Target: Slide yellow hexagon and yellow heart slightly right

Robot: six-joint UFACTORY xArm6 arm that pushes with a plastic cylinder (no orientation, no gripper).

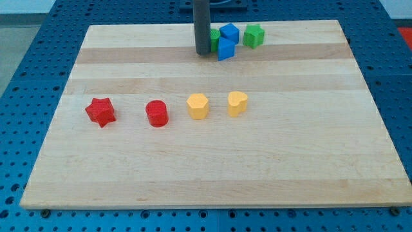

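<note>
In the camera view, my tip [202, 53] rests near the surface's [302, 167] top edge, just left of the blue blocks [226, 41]; there are no jaws, only the rod. The yellow hexagon [197, 106] and yellow heart [237, 103] sit mid-surface, well below. I'd come down between red cylinder [156, 113] and hexagon, then push rightward so both slide.

Open board lies to the view's right of the yellow heart [237, 103]. To the view's left the yellow hexagon [197, 106], red cylinder [156, 113] and red star [100, 111] stand in line. My tip [202, 53] rests near the top edge, touching a green block [214, 40] beside two blue blocks [227, 40].
</note>
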